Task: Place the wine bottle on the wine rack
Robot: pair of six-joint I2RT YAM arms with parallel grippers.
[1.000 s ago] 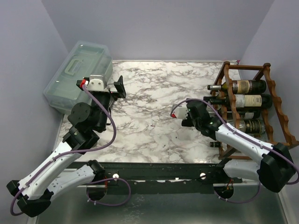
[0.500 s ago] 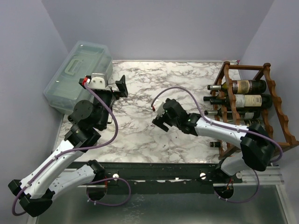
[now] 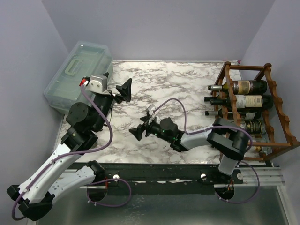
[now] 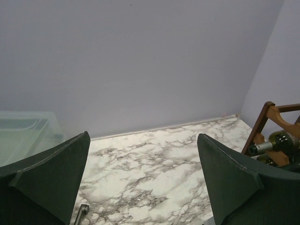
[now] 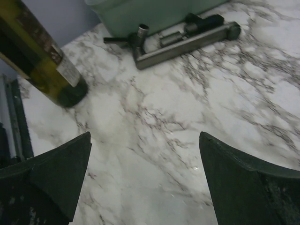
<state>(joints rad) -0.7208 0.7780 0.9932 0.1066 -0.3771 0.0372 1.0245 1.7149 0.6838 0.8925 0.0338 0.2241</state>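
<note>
Soft, even light fills all three views; shadows on the white grey-veined marble surface (image 3: 187, 79) are faint; the overhead view is sharp; the right wrist view is slightly soft, its olive-green glass wine bottle (image 5: 40, 54) blurred; the left claw (image 4: 143, 138) and right claw (image 5: 145, 138) loom dark, underlit near the lens.

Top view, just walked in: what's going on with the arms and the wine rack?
Neither arm holds anything. The right end effector is open over the middle of the marble table, facing a wine bottle that stands on the marble near the plastic box. That bottle shows only in the right wrist view. The left end effector is open and empty beside the box. The wine rack at the right already carries several bottles.
</note>
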